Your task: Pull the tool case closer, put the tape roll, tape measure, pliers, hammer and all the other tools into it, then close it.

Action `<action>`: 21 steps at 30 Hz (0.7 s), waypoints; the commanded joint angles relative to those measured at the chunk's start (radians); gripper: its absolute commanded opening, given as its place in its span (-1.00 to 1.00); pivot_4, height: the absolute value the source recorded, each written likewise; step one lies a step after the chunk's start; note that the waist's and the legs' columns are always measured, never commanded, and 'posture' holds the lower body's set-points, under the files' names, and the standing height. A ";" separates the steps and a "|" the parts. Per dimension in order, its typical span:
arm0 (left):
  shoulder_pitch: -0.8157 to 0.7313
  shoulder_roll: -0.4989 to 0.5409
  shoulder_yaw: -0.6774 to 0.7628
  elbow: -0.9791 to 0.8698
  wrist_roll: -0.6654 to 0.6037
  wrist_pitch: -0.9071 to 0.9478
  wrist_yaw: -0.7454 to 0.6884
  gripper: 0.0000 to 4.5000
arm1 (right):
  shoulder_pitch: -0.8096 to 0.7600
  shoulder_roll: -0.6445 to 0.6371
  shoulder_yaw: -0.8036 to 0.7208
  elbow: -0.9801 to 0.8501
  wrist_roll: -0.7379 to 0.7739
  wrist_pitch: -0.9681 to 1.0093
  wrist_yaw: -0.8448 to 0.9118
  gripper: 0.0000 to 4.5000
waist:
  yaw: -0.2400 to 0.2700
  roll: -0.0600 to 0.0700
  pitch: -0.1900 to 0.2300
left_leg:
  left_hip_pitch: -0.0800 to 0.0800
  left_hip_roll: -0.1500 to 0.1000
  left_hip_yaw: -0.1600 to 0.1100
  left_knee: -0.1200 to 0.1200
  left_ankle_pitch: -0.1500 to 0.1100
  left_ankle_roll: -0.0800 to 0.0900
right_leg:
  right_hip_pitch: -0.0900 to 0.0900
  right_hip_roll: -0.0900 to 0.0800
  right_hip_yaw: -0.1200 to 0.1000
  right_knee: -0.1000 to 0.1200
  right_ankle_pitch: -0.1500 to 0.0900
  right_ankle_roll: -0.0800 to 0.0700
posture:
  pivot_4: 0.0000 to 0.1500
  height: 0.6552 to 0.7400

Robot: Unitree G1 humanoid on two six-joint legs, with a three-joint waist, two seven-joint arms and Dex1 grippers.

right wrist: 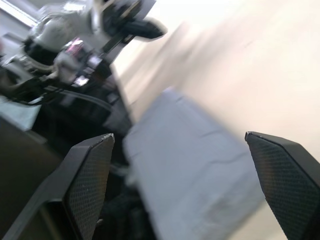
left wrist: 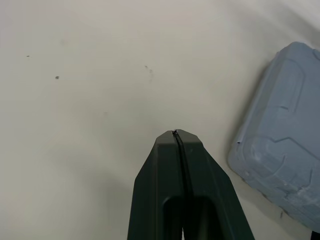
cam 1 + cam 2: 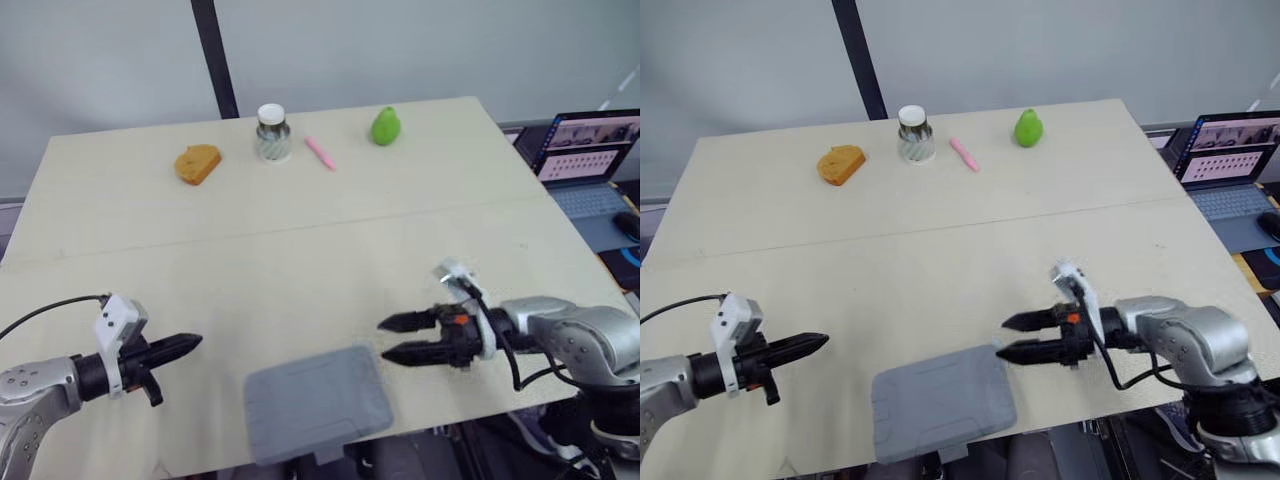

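Observation:
A grey plastic tool case [image 3: 316, 402] lies with its lid down at the table's near edge, its latch side hanging slightly over the front. My right gripper [image 3: 385, 338] hovers open just right of the case, fingertips pointing at its upper right corner; the right wrist view looks over the case [image 1: 190, 165] between the spread fingers. My left gripper [image 3: 192, 343] is shut and empty, a short way left of the case [image 2: 280, 145], pointing toward it. No tape roll, tape measure, pliers or hammer lies on the table.
Along the far side of the table [image 3: 300, 250] sit a piece of bread [image 3: 197, 163], a small jar with a white lid [image 3: 272, 132], a pink pen [image 3: 320, 152] and a green pear [image 3: 386, 126]. An open laptop [image 3: 590, 160] stands beyond the right edge.

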 commanded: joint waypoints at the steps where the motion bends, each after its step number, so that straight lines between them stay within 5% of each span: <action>1: 0.042 -0.001 0.094 0.038 0.036 -0.059 -0.010 -0.62 | 0.085 -0.077 -0.059 0.083 -0.163 -0.251 0.021 1.00 | 0.000 -0.001 0.000 | 0.000 0.000 0.000 0.000 0.000 0.000 | 0.000 0.000 0.000 0.000 0.000 0.000 | 1.00 1.00; 8: 0.062 0.008 0.157 0.148 0.079 -0.136 -0.046 0.98 | 0.170 -0.105 -0.171 0.313 -0.256 -0.492 0.039 1.00 | 0.000 -0.003 0.001 | 0.001 0.000 0.003 0.000 0.000 0.001 | 0.001 0.000 -0.002 -0.002 0.000 0.001 | 1.00 1.00; 21: 0.062 0.015 0.204 0.256 0.137 -0.221 -0.080 0.98 | 0.154 -0.122 -0.201 0.598 -0.350 -0.690 0.066 1.00 | -0.003 -0.003 0.001 | 0.004 0.001 0.005 0.001 0.001 0.001 | 0.001 -0.002 -0.001 -0.002 0.000 0.000 | 1.00 1.00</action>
